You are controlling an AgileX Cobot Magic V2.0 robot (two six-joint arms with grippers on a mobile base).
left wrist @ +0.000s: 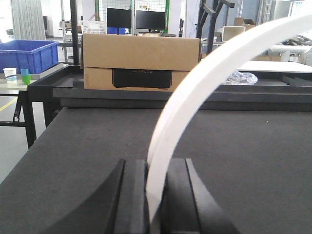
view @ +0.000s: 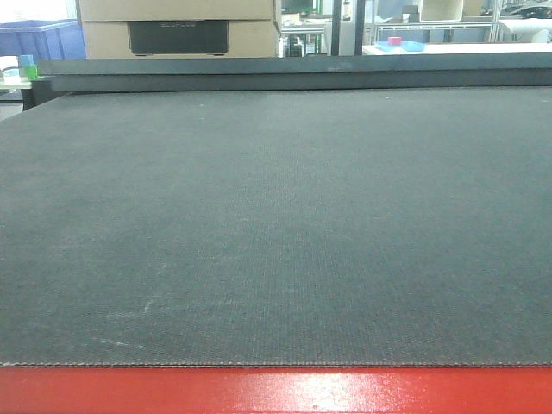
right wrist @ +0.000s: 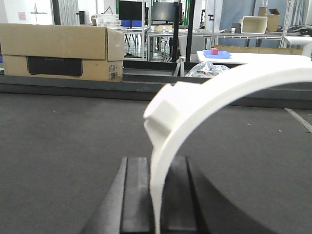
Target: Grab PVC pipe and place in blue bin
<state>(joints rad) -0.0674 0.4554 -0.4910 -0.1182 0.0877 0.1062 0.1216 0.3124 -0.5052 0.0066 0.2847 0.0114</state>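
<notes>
Right, my left gripper (left wrist: 155, 168) and right gripper (right wrist: 157, 165) are both empty. The open-topped blue plastic bin (left wrist: 27, 54) sits at ten o'clock. I cannot tell where the PVC pipe is.

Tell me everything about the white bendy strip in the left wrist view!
The white strip is flat, smooth and looks like plastic. Its bottom passes in front of the two black fingers of the left hand. From there it bends up and to the right and leaves the picture, so its end is hidden.
</notes>
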